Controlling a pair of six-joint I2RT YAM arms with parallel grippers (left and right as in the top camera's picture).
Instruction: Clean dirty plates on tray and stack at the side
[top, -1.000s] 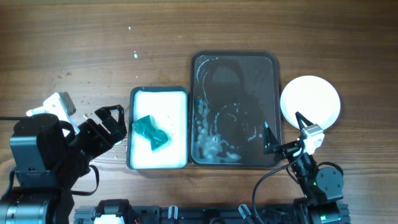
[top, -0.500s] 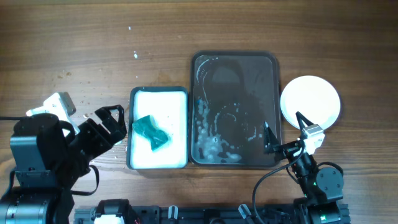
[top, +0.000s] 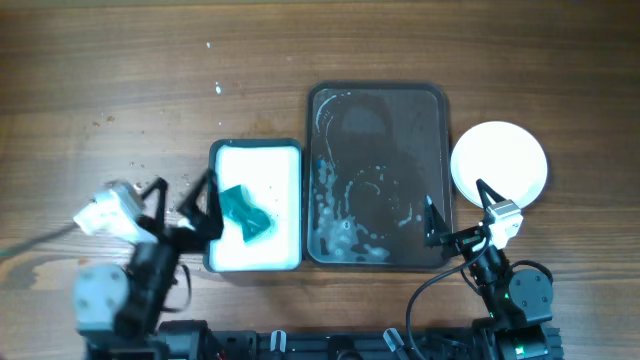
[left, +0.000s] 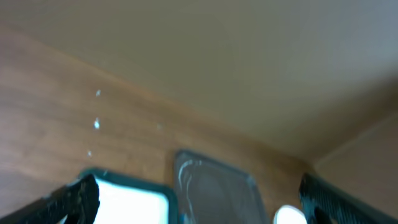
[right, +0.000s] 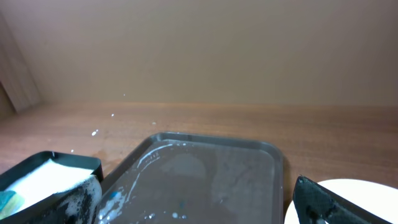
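A grey tray (top: 378, 175), wet with white suds, lies in the middle with no plate on it; it also shows in the right wrist view (right: 205, 180) and the left wrist view (left: 214, 193). A white plate (top: 499, 164) rests on the table to its right and shows in the right wrist view (right: 354, 199). A teal sponge (top: 245, 212) lies in a white tub (top: 256, 160) left of the tray. My left gripper (top: 181, 205) is open and empty at the tub's left edge. My right gripper (top: 455, 215) is open and empty at the tray's near right corner.
White specks and droplets dot the wood left of the tub (top: 217, 89). The arm bases stand along the near table edge.
The left arm has swung and moved right, its gripper now at the tub's left edge. The right arm, tray, plate and sponge have not moved.
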